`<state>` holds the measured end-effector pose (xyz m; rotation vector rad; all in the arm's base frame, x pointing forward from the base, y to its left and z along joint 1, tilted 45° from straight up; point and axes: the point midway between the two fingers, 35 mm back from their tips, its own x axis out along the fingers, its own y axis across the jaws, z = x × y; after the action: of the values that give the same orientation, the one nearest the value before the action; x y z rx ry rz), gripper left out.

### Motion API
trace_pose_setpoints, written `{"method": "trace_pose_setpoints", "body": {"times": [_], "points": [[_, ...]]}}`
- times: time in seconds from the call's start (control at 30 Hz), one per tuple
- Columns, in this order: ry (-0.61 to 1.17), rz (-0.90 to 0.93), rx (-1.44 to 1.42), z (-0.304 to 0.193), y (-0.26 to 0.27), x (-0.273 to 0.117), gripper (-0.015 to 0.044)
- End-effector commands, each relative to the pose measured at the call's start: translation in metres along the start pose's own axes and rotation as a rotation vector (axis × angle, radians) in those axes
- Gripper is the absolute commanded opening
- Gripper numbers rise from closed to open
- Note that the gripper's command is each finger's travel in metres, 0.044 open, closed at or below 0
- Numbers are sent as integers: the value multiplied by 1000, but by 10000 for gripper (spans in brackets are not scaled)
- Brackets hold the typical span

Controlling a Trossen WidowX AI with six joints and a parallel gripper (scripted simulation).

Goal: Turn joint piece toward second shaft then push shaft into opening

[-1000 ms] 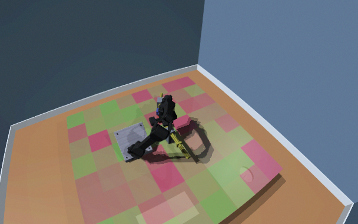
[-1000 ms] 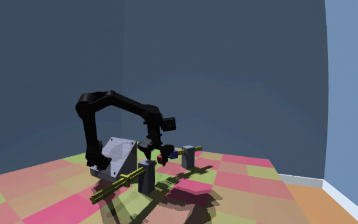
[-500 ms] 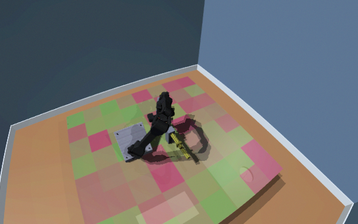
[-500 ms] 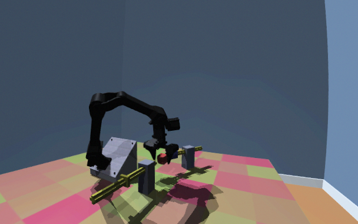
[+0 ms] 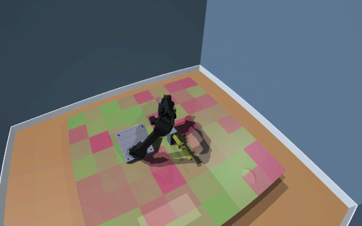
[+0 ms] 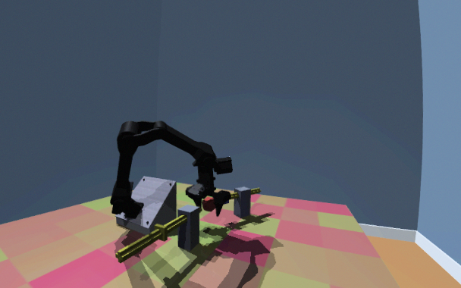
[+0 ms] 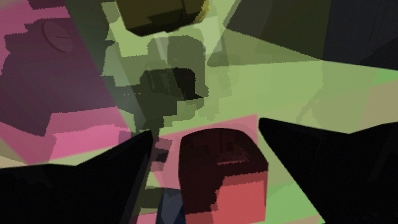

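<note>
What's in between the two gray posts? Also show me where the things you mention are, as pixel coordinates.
In the outside view, the open gripper (image 6: 208,208) and a red block (image 6: 208,204) are between the gray posts (image 6: 189,231) (image 6: 243,205), plus parts of yellow rods.

arm (image 5: 162,126) (image 6: 180,139) arched | gripper (image 6: 208,211) (image 7: 206,129) pointing down | fingers wide open

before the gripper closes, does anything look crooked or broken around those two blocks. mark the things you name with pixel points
Nothing stands out as damaged. The red joint piece (image 6: 208,204) (image 7: 242,200) sits between the open gripper's fingers, untouched as far as I can see. The near yellow shaft (image 5: 186,151) (image 6: 142,243) meets it at an angle, as the task describes.
</note>
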<state>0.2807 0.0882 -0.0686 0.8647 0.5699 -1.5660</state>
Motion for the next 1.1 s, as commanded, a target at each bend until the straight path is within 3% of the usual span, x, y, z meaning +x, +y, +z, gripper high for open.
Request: {"method": "trace_pose_setpoints", "body": {"times": [0.0, 0.3, 1.07], "points": [[-10, -5, -9, 1, -1, 6, 414], [-10, -5, -9, 1, -1, 6, 182], [-10, -5, -9, 1, -1, 6, 182]]}}
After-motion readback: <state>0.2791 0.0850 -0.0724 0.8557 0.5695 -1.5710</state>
